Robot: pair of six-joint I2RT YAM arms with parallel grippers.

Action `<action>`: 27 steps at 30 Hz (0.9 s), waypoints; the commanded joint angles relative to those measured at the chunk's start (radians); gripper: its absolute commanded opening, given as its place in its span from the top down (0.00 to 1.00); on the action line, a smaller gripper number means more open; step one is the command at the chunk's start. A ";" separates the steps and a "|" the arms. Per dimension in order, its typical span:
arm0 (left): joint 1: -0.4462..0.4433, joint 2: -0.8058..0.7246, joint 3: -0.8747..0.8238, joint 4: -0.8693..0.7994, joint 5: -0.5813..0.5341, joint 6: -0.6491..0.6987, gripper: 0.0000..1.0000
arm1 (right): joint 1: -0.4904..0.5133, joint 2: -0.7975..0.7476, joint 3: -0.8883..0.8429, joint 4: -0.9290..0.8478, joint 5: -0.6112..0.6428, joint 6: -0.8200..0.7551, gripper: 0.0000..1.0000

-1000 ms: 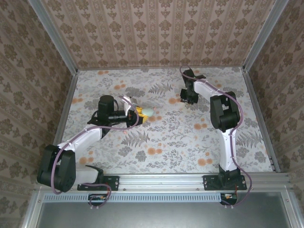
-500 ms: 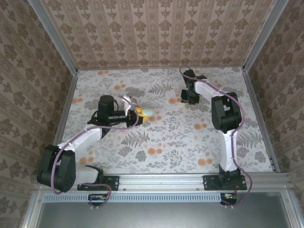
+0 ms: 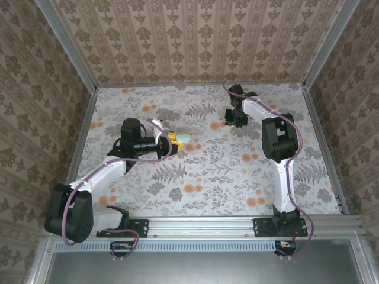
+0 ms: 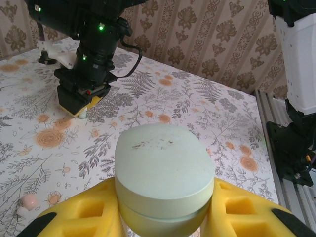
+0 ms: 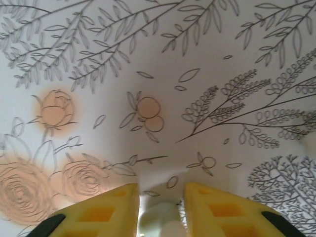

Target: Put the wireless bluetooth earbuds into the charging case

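The left gripper (image 3: 179, 140) is shut tight on the case (image 4: 163, 165), a pale green oval with its lid closed. The gripper's yellow fingers (image 4: 91, 210) press on both sides of the case and hold it above the table (image 3: 207, 171). The pink earbud (image 4: 29, 201) lies on the table near the case, low and to the left of it in the left wrist view. The right gripper (image 5: 161, 200) is well apart from the case, farther back and to the right of it in the top view, and it points down at the table. The greenish-white earbud (image 5: 159, 219) sits between its two yellow fingers (image 5: 106, 212). The jaws are close around that earbud (the gaps beside it look very thin). It is not clear if they are squeezing it or only standing beside it.
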 commanded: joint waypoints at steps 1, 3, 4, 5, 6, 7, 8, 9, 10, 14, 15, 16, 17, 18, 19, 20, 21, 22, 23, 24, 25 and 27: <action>0.008 -0.017 -0.003 0.013 0.022 -0.013 0.99 | 0.016 0.002 -0.028 0.021 -0.100 -0.052 0.74; 0.008 -0.025 -0.006 0.011 0.019 -0.014 0.98 | 0.025 -0.010 -0.046 0.025 -0.137 -0.072 0.77; 0.008 -0.029 -0.007 0.015 0.016 -0.016 0.98 | 0.030 -0.018 -0.054 0.022 -0.150 -0.081 0.78; 0.009 -0.033 -0.010 0.019 0.014 -0.020 0.98 | 0.034 -0.028 -0.068 0.019 -0.161 -0.090 0.79; 0.008 -0.038 -0.009 0.020 0.014 -0.026 0.98 | 0.038 -0.044 -0.089 0.020 -0.169 -0.100 0.79; 0.008 -0.043 -0.006 0.018 0.015 -0.031 0.98 | 0.042 -0.061 -0.112 0.026 -0.178 -0.105 0.80; 0.007 -0.050 -0.005 0.013 0.017 -0.034 0.98 | 0.046 -0.084 -0.146 0.038 -0.186 -0.108 0.81; 0.005 -0.062 -0.005 0.003 0.014 -0.034 0.98 | 0.051 -0.111 -0.183 0.052 -0.196 -0.110 0.81; 0.002 -0.072 -0.008 -0.008 0.010 -0.029 0.98 | 0.054 -0.135 -0.212 0.064 -0.205 -0.110 0.81; -0.005 -0.115 -0.036 -0.022 -0.012 -0.024 0.98 | 0.086 -0.241 -0.355 0.087 -0.223 -0.117 0.82; -0.005 -0.122 -0.040 -0.022 -0.015 -0.024 0.98 | 0.096 -0.267 -0.383 0.087 -0.223 -0.121 0.82; -0.007 -0.126 -0.043 -0.022 -0.017 -0.025 0.98 | 0.106 -0.289 -0.409 0.087 -0.223 -0.124 0.82; -0.008 -0.130 -0.044 -0.023 -0.019 -0.026 0.98 | 0.118 -0.314 -0.439 0.086 -0.224 -0.126 0.82; -0.010 -0.132 -0.046 -0.025 -0.019 -0.026 0.98 | 0.131 -0.338 -0.472 0.083 -0.227 -0.131 0.82; -0.011 -0.134 -0.045 -0.026 -0.019 -0.025 0.98 | 0.142 -0.359 -0.496 0.081 -0.227 -0.135 0.82; -0.013 -0.135 -0.046 -0.027 -0.019 -0.025 0.98 | 0.157 -0.380 -0.526 0.081 -0.226 -0.136 0.82; -0.015 -0.136 -0.045 -0.027 -0.019 -0.024 0.98 | 0.170 -0.400 -0.553 0.082 -0.226 -0.136 0.82; -0.015 -0.135 -0.045 -0.029 -0.021 -0.023 0.98 | 0.182 -0.415 -0.576 0.083 -0.228 -0.136 0.82; -0.017 -0.134 -0.046 -0.027 -0.022 -0.020 0.98 | 0.194 -0.429 -0.599 0.085 -0.234 -0.137 0.82; -0.019 -0.131 -0.045 -0.027 -0.022 -0.018 0.98 | 0.207 -0.440 -0.617 0.088 -0.243 -0.142 0.82; -0.020 -0.128 -0.045 -0.026 -0.022 -0.017 0.98 | 0.218 -0.445 -0.629 0.086 -0.246 -0.149 0.82; -0.023 -0.118 -0.039 -0.022 -0.019 -0.016 0.98 | 0.237 -0.437 -0.635 0.078 -0.237 -0.160 0.81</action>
